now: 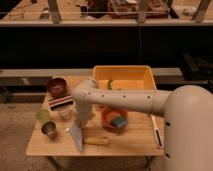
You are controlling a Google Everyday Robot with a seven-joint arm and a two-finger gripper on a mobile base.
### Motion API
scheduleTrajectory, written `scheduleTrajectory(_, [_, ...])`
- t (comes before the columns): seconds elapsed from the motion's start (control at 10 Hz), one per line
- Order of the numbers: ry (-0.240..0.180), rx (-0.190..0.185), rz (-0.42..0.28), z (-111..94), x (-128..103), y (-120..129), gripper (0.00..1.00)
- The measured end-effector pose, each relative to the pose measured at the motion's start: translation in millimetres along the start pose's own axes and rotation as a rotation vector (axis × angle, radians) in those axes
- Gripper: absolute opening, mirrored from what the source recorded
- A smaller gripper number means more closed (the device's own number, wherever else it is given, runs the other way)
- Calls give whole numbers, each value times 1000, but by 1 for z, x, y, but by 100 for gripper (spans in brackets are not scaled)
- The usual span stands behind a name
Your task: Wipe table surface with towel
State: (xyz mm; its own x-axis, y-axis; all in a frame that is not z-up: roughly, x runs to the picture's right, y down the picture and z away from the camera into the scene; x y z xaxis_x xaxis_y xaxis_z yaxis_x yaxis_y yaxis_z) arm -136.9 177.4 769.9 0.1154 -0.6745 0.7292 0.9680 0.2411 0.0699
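Hovering at lower left of the frame, the tool (pixel 80 120) sits right over the pale towel (pixel 76 136) on the tabletop (pixel 134 145), the towel's top clamped in its jaws, and the smart play is flat pressure and short sweeps, steering clear of the metal cup (pixel 49 130) and orange bowl (pixel 106 114).

Gripper (pixel 80 121): at upper end of towel (pixel 76 137), largely hidden by its own wrist. Robot body (pixel 192 130), right of Gripper: cut off at right and bottom edges.

The gripper (pixel 80 121) hangs at the towel's (pixel 76 138) top on the table (pixel 134 143).
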Motion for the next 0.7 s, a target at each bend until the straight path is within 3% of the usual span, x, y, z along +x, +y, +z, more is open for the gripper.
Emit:
scheduleTrajectory(0.3, [-8,-24,0,2,-4,-6,0])
scheduleTrajectory(0.7, [-37,-48,-27,55,-10,-8,0])
